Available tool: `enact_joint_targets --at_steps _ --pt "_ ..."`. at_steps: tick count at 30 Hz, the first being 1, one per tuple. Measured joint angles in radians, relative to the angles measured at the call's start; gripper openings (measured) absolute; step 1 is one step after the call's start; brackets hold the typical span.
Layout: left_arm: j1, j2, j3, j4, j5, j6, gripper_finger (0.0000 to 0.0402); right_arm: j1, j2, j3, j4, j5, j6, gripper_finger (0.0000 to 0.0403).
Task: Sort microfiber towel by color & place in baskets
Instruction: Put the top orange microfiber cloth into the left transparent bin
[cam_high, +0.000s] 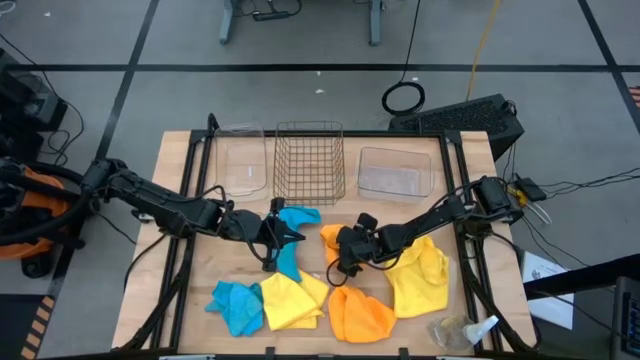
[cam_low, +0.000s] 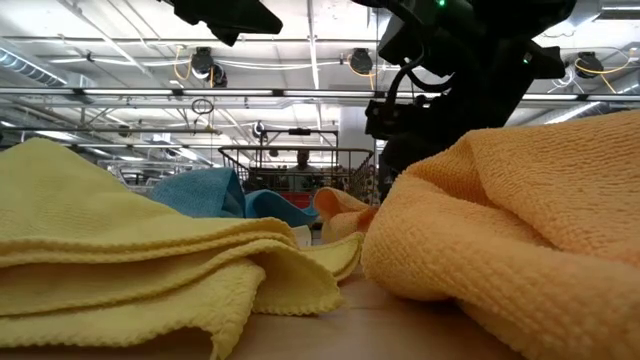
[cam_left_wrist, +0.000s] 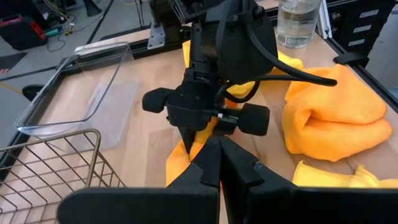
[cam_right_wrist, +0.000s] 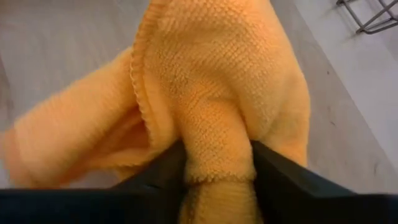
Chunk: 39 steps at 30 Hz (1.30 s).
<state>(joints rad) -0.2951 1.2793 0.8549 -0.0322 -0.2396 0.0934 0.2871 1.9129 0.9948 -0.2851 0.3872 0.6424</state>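
Observation:
My right gripper (cam_high: 338, 252) is shut on a small orange towel (cam_high: 329, 236) at the table's middle; it fills the right wrist view (cam_right_wrist: 205, 81). My left gripper (cam_high: 276, 236) is shut, with nothing between its fingers (cam_left_wrist: 211, 163), beside a blue towel (cam_high: 294, 222) that lies on the table. I cannot tell whether it touches that towel. Other towels lie near the front edge: blue (cam_high: 235, 306), yellow (cam_high: 290, 300), orange (cam_high: 360, 314) and yellow (cam_high: 420, 275). Two clear tubs (cam_high: 243, 160) (cam_high: 395, 170) and a wire basket (cam_high: 310, 160) stand along the far edge. My right gripper pinches a bunched fold (cam_right_wrist: 217, 152) of the small orange towel between its two fingers. The fingers come from above, slanting down from the table's right. The rest of the towel spreads out beyond the fingertips and lies on the table (cam_left_wrist: 181, 160).
A clear plastic bottle (cam_high: 462, 330) lies at the front right corner. The two grippers are close together at the table's middle, tips facing. Bare wood shows between the towels and the baskets (cam_high: 380, 205).

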Motion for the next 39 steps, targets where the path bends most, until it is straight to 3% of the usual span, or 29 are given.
enact_joint_targets --at_steps 6,11,17,24,31,39 --pt "0.0 0.0 0.0 0.0 0.0 0.002 0.0002 0.0 0.0 -0.001 -0.001 -0.003 0.001 0.0023" --pt "0.0 0.0 0.0 -0.001 0.0 0.023 0.0002 0.004 -0.029 -0.005 -0.002 -0.017 -0.008 0.0034" --pt "0.0 0.005 0.0 0.006 0.0 0.018 0.0002 0.026 -0.151 -0.012 -0.034 -0.018 -0.102 0.0029" --pt "0.0 0.076 0.0 0.092 0.0 0.017 0.0002 0.042 -0.285 -0.01 -0.011 0.096 -0.2 0.0025" --pt "0.0 0.143 0.0 0.246 -0.035 0.017 0.0002 0.092 -0.351 -0.007 0.091 0.133 -0.454 0.0029" --pt "-0.002 0.158 0.0 0.22 -0.054 -0.083 0.0002 0.122 -0.354 -0.005 0.174 0.139 -0.739 0.0031"
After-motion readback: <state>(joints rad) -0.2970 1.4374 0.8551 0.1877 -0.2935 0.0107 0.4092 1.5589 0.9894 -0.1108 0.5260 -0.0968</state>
